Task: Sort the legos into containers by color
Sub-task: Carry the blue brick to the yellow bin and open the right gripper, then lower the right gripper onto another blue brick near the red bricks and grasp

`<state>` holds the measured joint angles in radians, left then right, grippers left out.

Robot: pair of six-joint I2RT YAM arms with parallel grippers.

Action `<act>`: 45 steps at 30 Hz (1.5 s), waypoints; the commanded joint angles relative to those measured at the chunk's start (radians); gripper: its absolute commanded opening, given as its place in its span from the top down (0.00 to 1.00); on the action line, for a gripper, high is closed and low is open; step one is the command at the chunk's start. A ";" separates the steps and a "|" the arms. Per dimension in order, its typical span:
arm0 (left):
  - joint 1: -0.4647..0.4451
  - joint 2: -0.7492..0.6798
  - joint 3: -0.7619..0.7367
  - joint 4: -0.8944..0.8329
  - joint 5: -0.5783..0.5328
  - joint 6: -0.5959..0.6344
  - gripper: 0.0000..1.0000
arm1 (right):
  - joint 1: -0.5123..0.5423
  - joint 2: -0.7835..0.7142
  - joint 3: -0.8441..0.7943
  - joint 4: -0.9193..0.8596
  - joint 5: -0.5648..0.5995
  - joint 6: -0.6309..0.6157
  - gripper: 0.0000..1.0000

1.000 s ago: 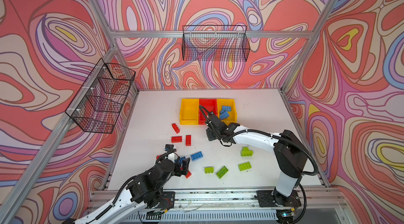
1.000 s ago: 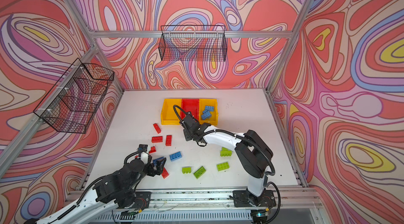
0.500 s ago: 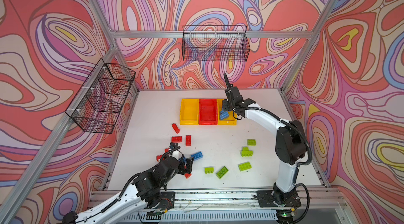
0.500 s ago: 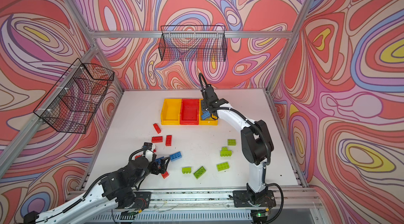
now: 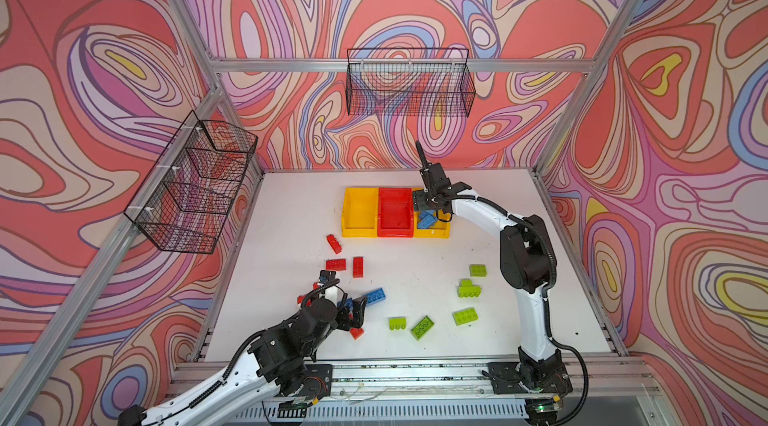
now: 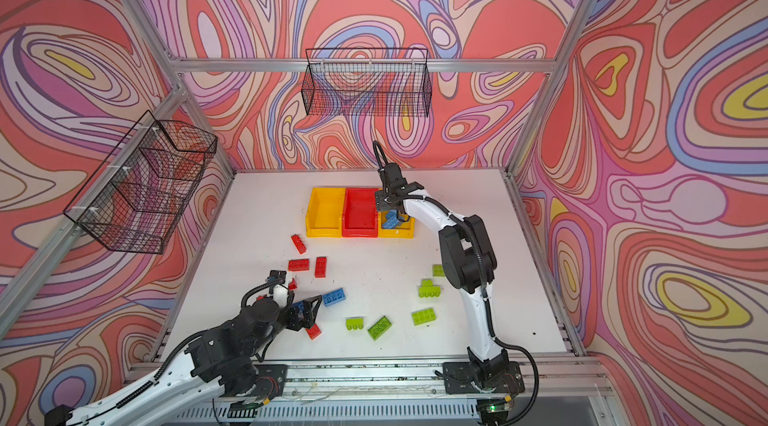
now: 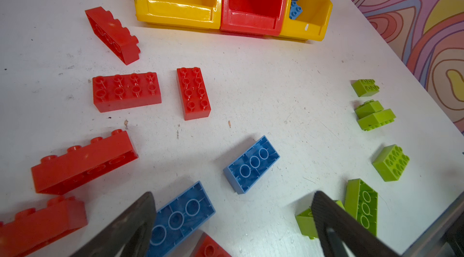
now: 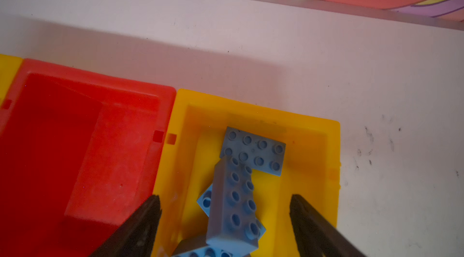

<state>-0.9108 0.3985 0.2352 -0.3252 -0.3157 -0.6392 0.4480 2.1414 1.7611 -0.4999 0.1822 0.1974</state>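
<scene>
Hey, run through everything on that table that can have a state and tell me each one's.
left hand: open, empty, by two upturned blue plastic bricks
right hand: open, empty, above the right bin
right yellow plastic bin: holds piled blue bricks
middle red plastic bin: empty
left yellow plastic bin: empty
red plastic bricks: loose, unsorted
lime green plastic bricks: loose, unsorted

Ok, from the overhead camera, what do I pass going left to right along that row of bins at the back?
In a top view: left yellow bin, empty → red bin, empty → right yellow bin, holding blue legos.
</scene>
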 commanded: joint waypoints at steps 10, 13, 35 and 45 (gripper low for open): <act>-0.004 -0.113 0.029 -0.203 -0.039 -0.117 0.00 | 0.268 -0.423 -0.511 0.078 -0.078 0.169 0.08; -0.004 -0.166 0.035 -0.270 -0.048 -0.150 0.00 | 0.346 -0.463 -0.609 0.127 -0.113 0.246 0.08; -0.003 -0.381 0.046 -0.547 -0.136 -0.292 0.00 | 0.682 -0.264 -0.550 0.153 -0.038 0.421 0.07; -0.003 -0.389 0.041 -0.548 -0.147 -0.293 0.00 | 0.698 -0.182 -0.502 0.095 0.033 0.432 0.15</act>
<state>-0.9108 0.0208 0.2539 -0.8314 -0.4347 -0.9142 1.1404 1.9305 1.2381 -0.3744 0.1703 0.6113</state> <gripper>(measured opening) 0.998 0.865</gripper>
